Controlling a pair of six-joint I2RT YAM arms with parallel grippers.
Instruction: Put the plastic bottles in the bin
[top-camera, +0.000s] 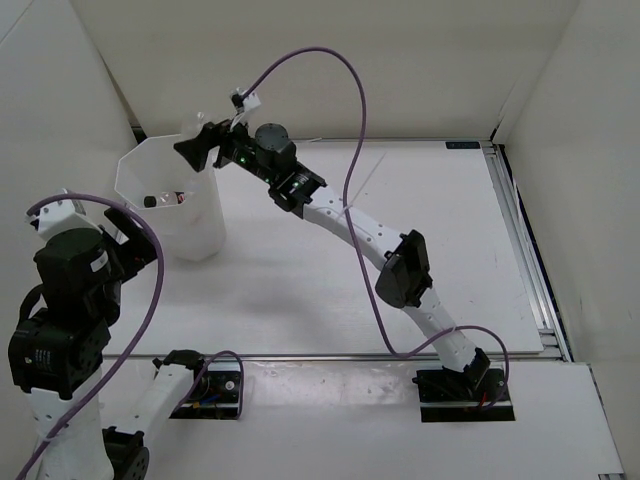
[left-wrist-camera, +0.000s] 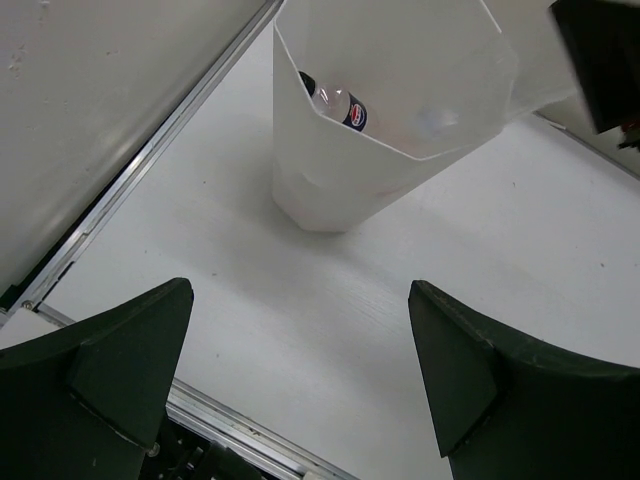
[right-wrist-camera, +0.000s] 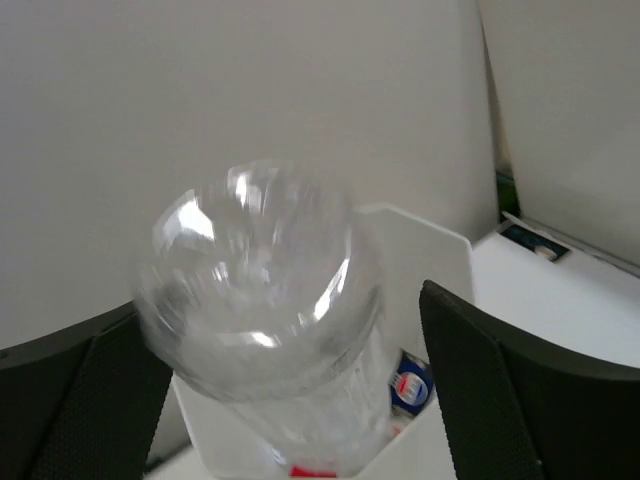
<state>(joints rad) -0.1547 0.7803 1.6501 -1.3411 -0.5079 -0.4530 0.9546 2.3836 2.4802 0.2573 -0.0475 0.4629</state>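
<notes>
The bin (top-camera: 130, 180) stands at the table's far left; it also shows in the left wrist view (left-wrist-camera: 330, 190) and the right wrist view (right-wrist-camera: 430, 240). My right gripper (top-camera: 205, 140) hangs over its rim, open (right-wrist-camera: 290, 310). An unlabelled clear bottle (right-wrist-camera: 255, 290) sits blurred between the fingers, neck down into the bin, with a gap to the right finger (right-wrist-camera: 500, 380). A blue-labelled bottle (left-wrist-camera: 345, 108) lies inside the bin (right-wrist-camera: 410, 385), beside something red (right-wrist-camera: 315, 470). My left gripper (left-wrist-camera: 300, 290) is open and empty, near the bin's front left (top-camera: 140, 237).
A metal rail (left-wrist-camera: 150, 150) runs along the table's left edge and another along the near edge (top-camera: 350, 357). White walls enclose the table. The right arm (top-camera: 400, 265) stretches diagonally across the middle, with a purple cable (top-camera: 350, 150) looping above it.
</notes>
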